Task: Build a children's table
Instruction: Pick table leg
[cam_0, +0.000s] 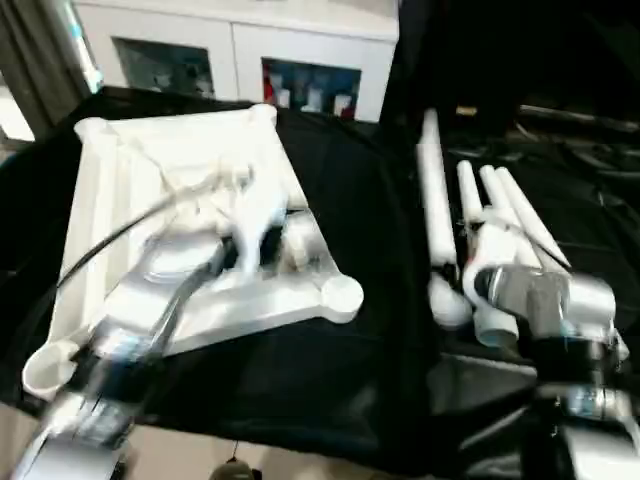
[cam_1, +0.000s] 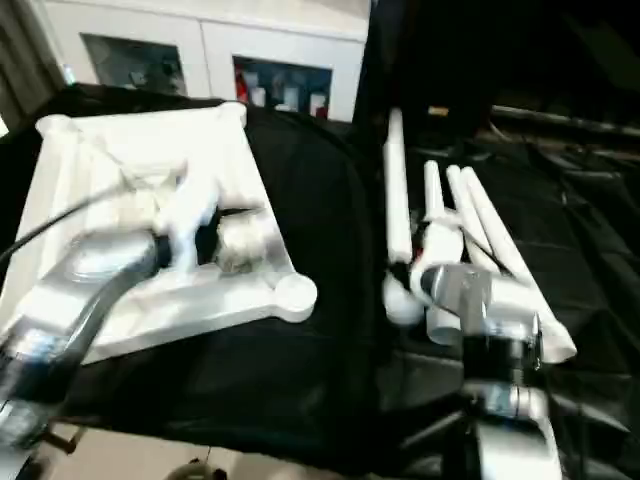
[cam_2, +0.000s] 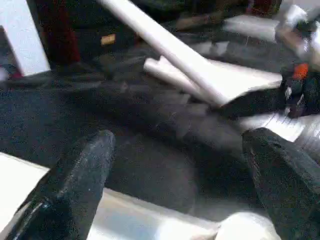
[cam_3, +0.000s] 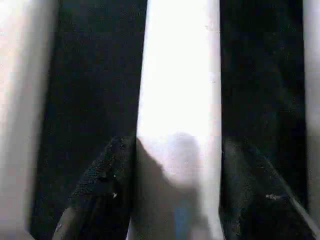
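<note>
While the white tabletop (cam_0: 110, 200) lies upside down on the black-draped work table (cam_0: 370, 300), its ribbed underside faces up and a round corner socket (cam_0: 342, 297) sits at the corner nearest the middle of the cloth. Another socket (cam_0: 47, 368) marks the tabletop's near corner on the robot's left. Beyond the tabletop's far edge stands a white cabinet (cam_0: 250, 50) with glass doors.

Over the tabletop, the left arm (cam_0: 130, 330) reaches in from the near edge. Its gripper (cam_2: 180, 170) hangs just above the tabletop's rim, and the two black fingers (cam_2: 80, 175) stand wide apart with nothing between them. Past those fingers, the left wrist view shows the legs lying across the dark cloth, well apart from the tabletop.

To the right of the tabletop, with a stretch of bare cloth between, four white tapered legs (cam_0: 437, 200) lie close together, their thick ends toward the robot and their thin ends pointing away. They fan out slightly toward the robot.

Above the thick ends of those legs sits the right arm (cam_0: 550, 300). In the right wrist view, the right gripper (cam_3: 177, 200) straddles one leg (cam_3: 180, 75): a black finger (cam_3: 100, 190) stands on each side of the tube, close against it. Other legs show beside it, one on either side.
</note>
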